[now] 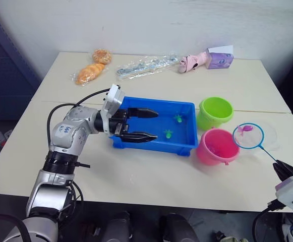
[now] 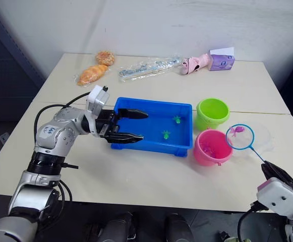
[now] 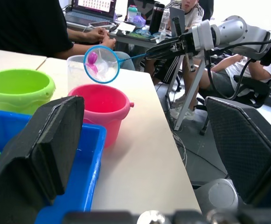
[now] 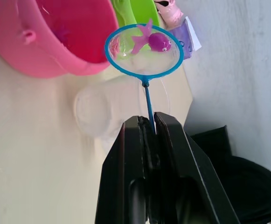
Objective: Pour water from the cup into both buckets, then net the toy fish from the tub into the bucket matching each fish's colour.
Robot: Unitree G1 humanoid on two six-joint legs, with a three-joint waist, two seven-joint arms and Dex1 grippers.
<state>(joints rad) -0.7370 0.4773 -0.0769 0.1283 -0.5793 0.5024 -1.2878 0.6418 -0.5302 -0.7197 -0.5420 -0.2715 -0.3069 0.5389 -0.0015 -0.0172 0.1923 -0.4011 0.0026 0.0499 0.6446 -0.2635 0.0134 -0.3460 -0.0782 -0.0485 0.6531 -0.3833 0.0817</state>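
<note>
The blue tub point(image 1: 186, 146) sits mid-table with two green toy fish point(image 1: 178, 118) point(image 1: 168, 134) in it. My left gripper point(image 1: 151, 124) is open over the tub's left end, one finger above the inside and one along the front rim. To the right of the tub stand the green bucket point(image 1: 215, 112) and the pink bucket point(image 1: 217, 146). My right gripper point(image 4: 147, 122) is shut on the thin handle of the net point(image 1: 248, 135). Its hoop hangs just right of the pink bucket and holds a pink fish point(image 4: 151, 42). Behind the net stands the clear cup point(image 1: 268, 132).
Along the far side of the table lie two bread pieces point(image 1: 91, 73), a clear plastic bag point(image 1: 146, 65), a pink toy point(image 1: 194, 61) and a purple box point(image 1: 219, 59). People sit beyond the table's right edge point(image 3: 172, 28).
</note>
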